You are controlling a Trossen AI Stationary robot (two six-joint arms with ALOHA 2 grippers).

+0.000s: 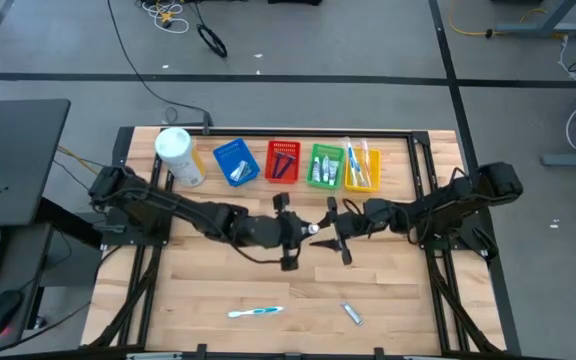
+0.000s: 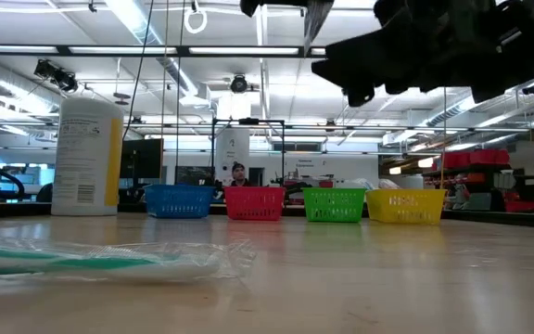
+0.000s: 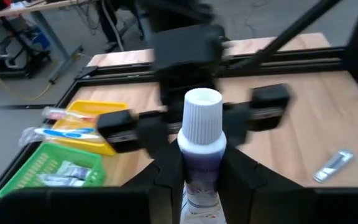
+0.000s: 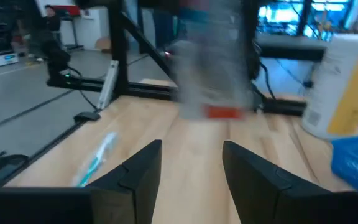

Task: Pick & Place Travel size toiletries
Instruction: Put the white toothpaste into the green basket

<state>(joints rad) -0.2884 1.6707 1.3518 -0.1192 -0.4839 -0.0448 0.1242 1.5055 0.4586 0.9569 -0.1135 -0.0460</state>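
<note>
Left gripper (image 3: 201, 180): I see it clamped on a tube (image 3: 202, 134), white ribbed cap pointing up, held above mid-table.
Right gripper (image 4: 191, 165): fingers spread with nothing between them; in the high view it sits just beside the left gripper, facing it across the tube.
Step, my judgement: this looks like a hand-over in the air, or a pause before carrying the tube to a basket. I cannot tell which.
Other toiletries: 1 wrapped brush (image 1: 256, 313) and 1 small tube (image 1: 352, 313) lie on the near table, well apart from both arms.
Baskets: blue (image 1: 235, 162), red (image 1: 283, 161), green (image 1: 325, 165) and yellow (image 1: 362, 167) stand in a row at the far edge, each with items already inside.
Canister (image 1: 179, 156): stands beside the blue basket.
Risk 1: the two grippers are very close; any misjudged approach could knock the tube loose or bump fingers.
Risk 2: if the left lets go before the right closes, the tube drops to the table.
Risk 3: the smooth, soft tube body could slip or tilt in a light grip.
Writing: print on the tube and on the canister label is not readable to me.
</note>
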